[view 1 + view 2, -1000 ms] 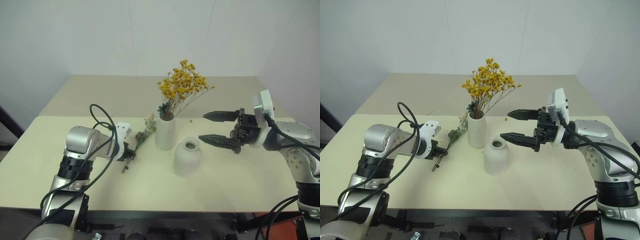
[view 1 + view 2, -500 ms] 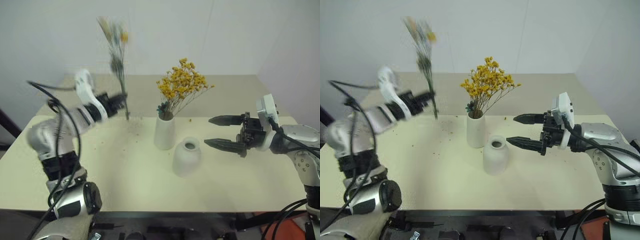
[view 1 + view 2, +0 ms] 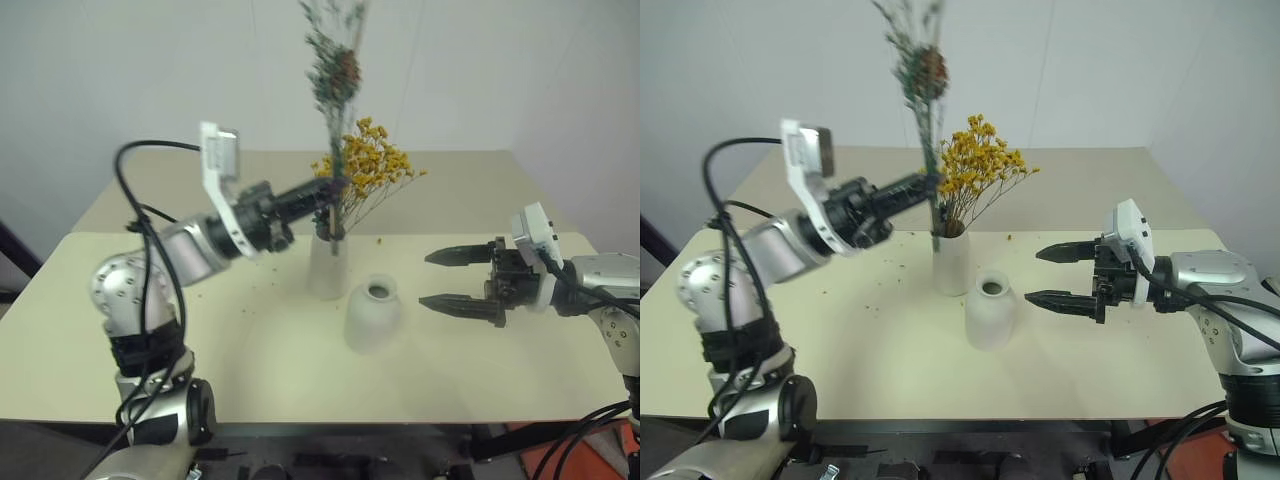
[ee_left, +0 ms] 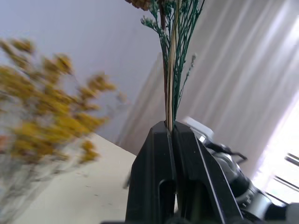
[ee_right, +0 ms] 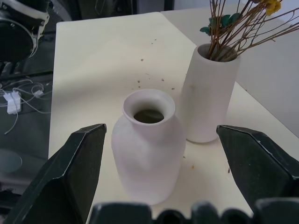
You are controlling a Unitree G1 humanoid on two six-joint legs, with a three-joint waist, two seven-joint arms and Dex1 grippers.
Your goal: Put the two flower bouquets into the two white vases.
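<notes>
The bushy yellow-orange bouquet (image 3: 370,165) stands in the taller white vase (image 3: 327,265) at mid-table. In front of it, slightly to the right, sits the shorter rounded vase (image 3: 372,313), its small mouth empty (image 5: 148,115). My left gripper (image 3: 330,190) is raised level with the yellow flowers, pointing right. It is shut on the lower stems of the grey-green sprig (image 3: 335,70), which stands upright above it (image 4: 173,70). My right gripper (image 3: 425,279) hovers open to the right of the short vase, pointing left at it, holding nothing.
The cream table (image 3: 250,350) carries small flower crumbs (image 3: 265,280) left of the vases. A seam (image 3: 120,233) crosses it behind them. White walls rise beyond the far edge. The right wrist view shows dark floor and cables (image 5: 18,93) past the table's edge.
The left gripper picked the sprig up off the table, swung it up and to the right, and now holds it upright beside the yellow bouquet. The right gripper drew back slightly, still open.
</notes>
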